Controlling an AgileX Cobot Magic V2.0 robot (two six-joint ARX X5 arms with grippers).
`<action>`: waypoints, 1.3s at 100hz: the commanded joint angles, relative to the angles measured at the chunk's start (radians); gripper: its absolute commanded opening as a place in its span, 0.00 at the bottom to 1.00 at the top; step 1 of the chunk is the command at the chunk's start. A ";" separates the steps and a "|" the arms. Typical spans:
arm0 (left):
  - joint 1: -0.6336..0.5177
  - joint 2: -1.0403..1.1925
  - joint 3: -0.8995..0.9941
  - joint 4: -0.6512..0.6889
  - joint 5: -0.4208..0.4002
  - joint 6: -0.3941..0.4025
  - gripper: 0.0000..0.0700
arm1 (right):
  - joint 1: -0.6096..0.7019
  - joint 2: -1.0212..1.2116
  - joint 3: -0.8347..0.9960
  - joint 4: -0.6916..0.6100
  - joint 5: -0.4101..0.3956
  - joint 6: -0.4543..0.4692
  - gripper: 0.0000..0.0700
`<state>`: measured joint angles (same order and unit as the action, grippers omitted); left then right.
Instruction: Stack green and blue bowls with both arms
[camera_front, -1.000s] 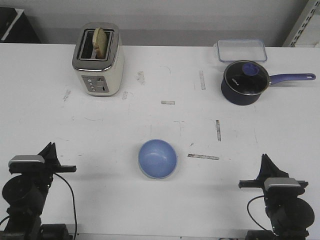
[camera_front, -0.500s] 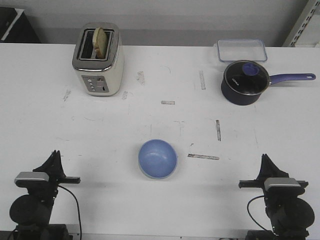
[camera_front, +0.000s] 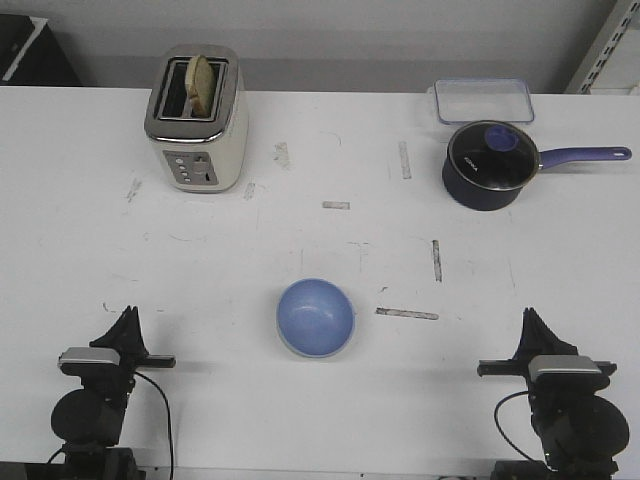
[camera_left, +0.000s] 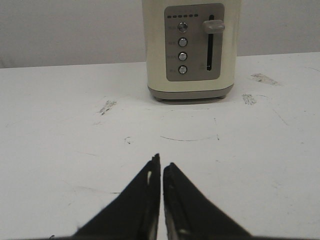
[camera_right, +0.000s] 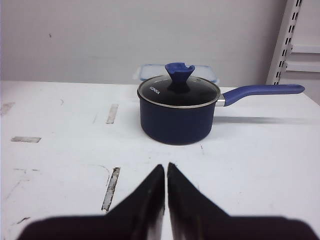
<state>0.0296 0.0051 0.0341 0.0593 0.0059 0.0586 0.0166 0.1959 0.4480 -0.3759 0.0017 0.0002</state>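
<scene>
Apparently stacked: blue bowl (camera_front: 315, 317) lay at table centre, green bowl unseen; left gripper (camera_front: 127, 328) at eight o'clock and right gripper (camera_front: 531, 328) at four o'clock, both pinched together, empty; risk: a sweeping arm nudging it.

Closed right claw (camera_right: 166, 172), lidded saucepan (camera_right: 178, 114) beyond

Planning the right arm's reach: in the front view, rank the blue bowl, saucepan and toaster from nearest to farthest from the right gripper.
1. Blue bowl, toward table centre.
2. Saucepan, straight ahead of the right gripper.
3. Toaster, far left corner.
</scene>
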 joint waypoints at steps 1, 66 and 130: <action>0.000 -0.002 -0.021 0.018 0.003 0.001 0.00 | -0.001 0.000 0.006 0.010 0.001 0.003 0.00; 0.000 -0.002 -0.021 0.018 0.002 0.001 0.00 | -0.001 0.000 0.006 0.010 -0.001 0.002 0.00; 0.000 -0.002 -0.021 0.018 0.002 0.001 0.00 | -0.057 -0.109 -0.264 0.184 -0.002 -0.001 0.00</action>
<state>0.0296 0.0051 0.0341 0.0605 0.0059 0.0586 -0.0402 0.1097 0.2192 -0.2317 0.0006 -0.0002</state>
